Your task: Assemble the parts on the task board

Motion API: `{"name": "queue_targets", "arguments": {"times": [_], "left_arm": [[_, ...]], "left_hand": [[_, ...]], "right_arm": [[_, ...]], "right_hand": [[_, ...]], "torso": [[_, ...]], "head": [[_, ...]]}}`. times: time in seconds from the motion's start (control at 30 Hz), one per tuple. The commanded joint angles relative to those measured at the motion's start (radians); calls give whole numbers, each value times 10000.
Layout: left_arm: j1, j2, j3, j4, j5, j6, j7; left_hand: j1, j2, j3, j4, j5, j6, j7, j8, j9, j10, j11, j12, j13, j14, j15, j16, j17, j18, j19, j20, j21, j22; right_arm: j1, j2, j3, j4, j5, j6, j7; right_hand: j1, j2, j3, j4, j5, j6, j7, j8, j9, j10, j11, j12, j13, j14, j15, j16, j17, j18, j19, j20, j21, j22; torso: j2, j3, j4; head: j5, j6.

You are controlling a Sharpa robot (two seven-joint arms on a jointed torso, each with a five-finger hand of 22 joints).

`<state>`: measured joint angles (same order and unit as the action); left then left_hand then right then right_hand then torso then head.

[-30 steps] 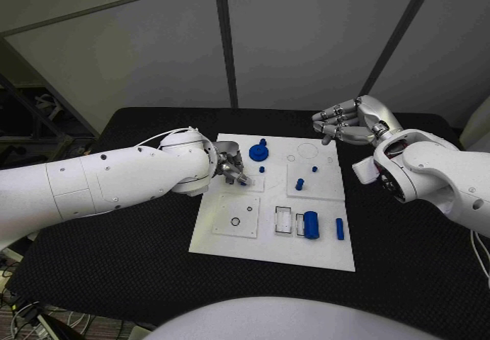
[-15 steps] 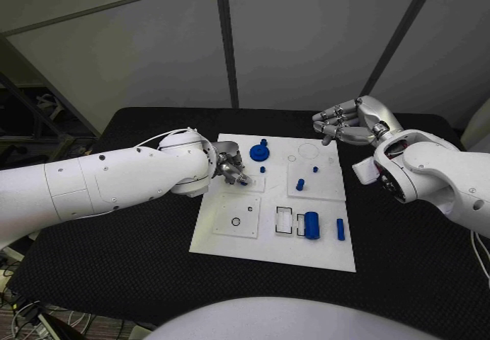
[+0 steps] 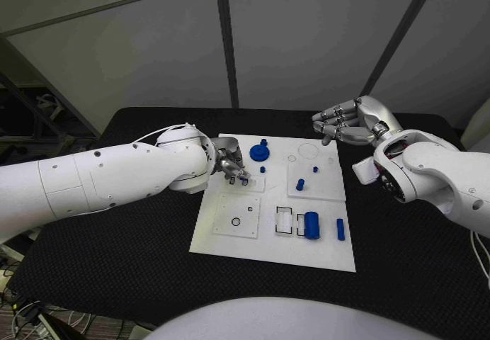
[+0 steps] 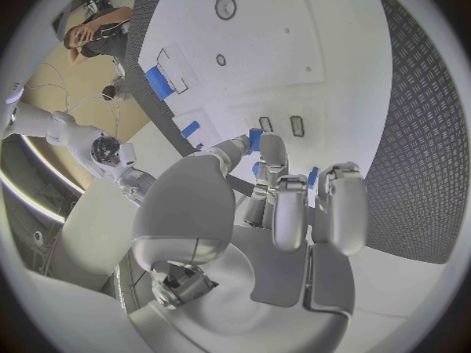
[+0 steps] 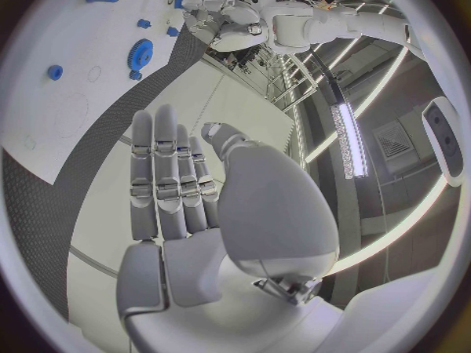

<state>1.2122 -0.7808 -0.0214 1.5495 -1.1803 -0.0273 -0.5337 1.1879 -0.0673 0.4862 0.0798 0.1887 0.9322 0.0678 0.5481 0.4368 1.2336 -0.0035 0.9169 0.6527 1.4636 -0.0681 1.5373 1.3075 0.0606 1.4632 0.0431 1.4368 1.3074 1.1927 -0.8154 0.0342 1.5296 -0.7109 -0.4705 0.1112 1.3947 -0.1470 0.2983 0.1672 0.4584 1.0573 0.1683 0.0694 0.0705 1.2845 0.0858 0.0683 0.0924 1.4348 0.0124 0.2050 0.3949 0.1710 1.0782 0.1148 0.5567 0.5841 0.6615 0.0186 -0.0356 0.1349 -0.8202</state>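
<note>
Task board [image 3: 268, 248]: white rectangular plate, centred on the black table [image 3: 122, 262], long side running away from the robot. Surface carries several raised white sub-plates with round holes and rectangular slots.

Parts, all blue, placed relative to the board:
- gear [image 3: 258, 151] with a hub on top, near the far edge, left of centre
- small peg [image 3: 263, 169] just on the near side of the gear
- tiny stud [image 3: 314, 168] and an upright pin [image 3: 300, 184] on the right-hand sub-plate
- fat cylinder [image 3: 311, 224] lying in a slot near the near-right corner, thin bar [image 3: 340, 228] lying just beside it toward the right edge

Left hand [image 3: 231, 168]: over the board's left side, beside the gear, fingertips above the small sub-plate there. Left wrist view shows fingers [image 4: 344, 204] curled forward with bits of blue between them; cannot tell whether it grips a part.

Right hand [image 3: 345, 122]: hovering off the board's far-right corner, above the table, fingers loosely spread, nothing in it. Right wrist view shows the fingers [image 5: 165, 165] straight and side by side.
</note>
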Motion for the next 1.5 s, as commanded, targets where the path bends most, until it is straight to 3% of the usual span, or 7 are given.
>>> {"name": "queue_targets", "arguments": {"times": [0.03, 0.5, 0.73, 1.0, 1.23, 1.3, 1.5], "left_arm": [[94, -15, 22, 10, 169, 68, 11], [992, 587, 8, -1154, 2542, 2379, -39], [1431, 1037, -515, -1836, 3163, 2889, -98], [1605, 1352, -964, -2118, 3240, 2655, -129], [1636, 1394, -1216, -1966, 2769, 1908, -102], [1634, 1399, -1259, -1922, 2629, 1675, -95], [1631, 1395, -1368, -1849, 2293, 1510, -122]], "left_hand": [[-118, -46, 1584, -1477, 27, -81, 8, 60, 29, 108, -64, 72, 38, 928, 4, -5, 2135, -168, -39, 16, -32, 1146], [-155, -29, 1927, -1625, 207, -137, 77, 56, 107, 2, -11, -30, -79, 923, 42, -16, 2120, -125, -159, 45, -175, 1009], [-149, -26, 1978, -1681, 203, -100, 74, 72, 157, 50, -13, 24, -9, 924, 47, -13, 2124, -130, -149, 53, -162, 1029], [-206, -74, 2098, -1795, 368, -38, 64, 95, 280, 160, -25, 110, 93, 926, 38, -8, 2131, -147, -103, 53, -105, 1099], [-310, -130, 2206, -1858, 561, 6, 44, 131, 405, 230, -44, 148, 127, 928, 23, -3, 2139, -162, -56, 41, -51, 1163], [-433, -205, 2281, -1874, 1126, 33, 28, 170, 504, 274, -59, 170, 144, 929, 6, 0, 2142, -167, -37, 22, -30, 1188], [-568, -284, 2347, -1947, 1635, 56, -3, 224, 688, 362, -91, 241, 223, 929, -23, 0, 2142, -177, -6, -4, 3, 1232]], "right_arm": [[15, 14, 4, -1, -17, 65, 68], [15, 60, 4, -19, -17, 69, 65], [16, 51, 4, -23, -17, 56, 58], [16, 71, 4, -31, -17, 51, 56], [16, 65, 4, -30, -17, 47, 58], [16, 68, 4, -32, -17, 47, 61], [16, 70, 4, -35, -17, 50, 61]], "right_hand": [[-77, -15, 34, 31, 53, -55, -17, -23, 6, -47, 21, -32, -17, 72, -2, -47, -14, 115, 65, 16, -57, -13], [-77, -15, 34, 31, 53, -55, -17, -23, 6, -47, 21, -32, -17, 72, -2, -47, -14, 115, 65, 16, -57, -13], [-77, -15, 34, 31, 53, -55, -17, -23, 6, -47, 21, -32, -17, 72, -2, -47, -14, 115, 65, 16, -57, -13], [-77, -15, 34, 31, 53, -55, -17, -23, 6, -47, 21, -32, -17, 72, -2, -47, -14, 115, 65, 16, -57, -13], [-77, -15, 34, 31, 53, -55, -17, -23, 6, -47, 21, -32, -17, 72, -2, -47, -14, 115, 65, 16, -57, -13], [-77, -15, 34, 31, 53, -55, -17, -23, 6, -47, 21, -32, -17, 72, -2, -47, -14, 115, 65, 16, -57, -13], [-77, -15, 34, 31, 53, -55, -17, -23, 6, -47, 21, -32, -17, 72, -2, -47, -14, 115, 65, 16, -57, -13]], "torso": [[0, -2, -1], [-6, 11, -3], [-6, 5, -1], [-12, 19, 1], [0, 5, -7], [-1, 0, 2], [-9, 3, -1]], "head": [[6, 6], [32, -2], [5, -16], [25, -41], [45, -18], [45, -16], [59, -45]]}}
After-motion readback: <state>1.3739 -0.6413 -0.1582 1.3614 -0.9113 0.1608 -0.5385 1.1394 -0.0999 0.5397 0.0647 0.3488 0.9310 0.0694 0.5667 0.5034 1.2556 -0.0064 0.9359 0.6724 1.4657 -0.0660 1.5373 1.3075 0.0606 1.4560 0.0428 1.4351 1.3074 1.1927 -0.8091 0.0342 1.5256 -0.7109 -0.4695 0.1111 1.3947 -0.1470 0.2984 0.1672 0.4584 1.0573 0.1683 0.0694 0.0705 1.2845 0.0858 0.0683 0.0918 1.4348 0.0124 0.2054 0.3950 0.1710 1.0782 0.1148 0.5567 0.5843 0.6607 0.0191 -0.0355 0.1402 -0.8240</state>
